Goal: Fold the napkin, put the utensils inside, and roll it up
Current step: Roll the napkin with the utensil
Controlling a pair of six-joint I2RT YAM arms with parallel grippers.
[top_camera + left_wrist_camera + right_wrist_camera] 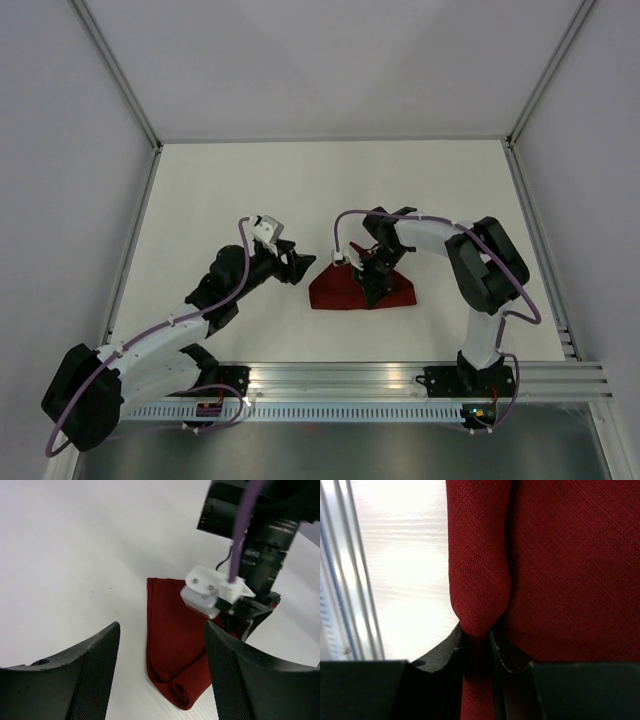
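Note:
The dark red napkin (345,293) lies folded on the white table, with a rolled edge along its near side (187,690). My right gripper (374,281) is over its middle, shut on that rolled fold of the napkin (480,580), which bunches between the two fingers (445,652). My left gripper (303,266) hovers just left of the cloth, open, with nothing between its fingers (95,670); the napkin's left end shows in the gap. The utensils are out of view.
An aluminium rail (400,378) runs along the table's near edge in front of the arm bases. White walls with metal corner posts (125,90) enclose the table on three sides.

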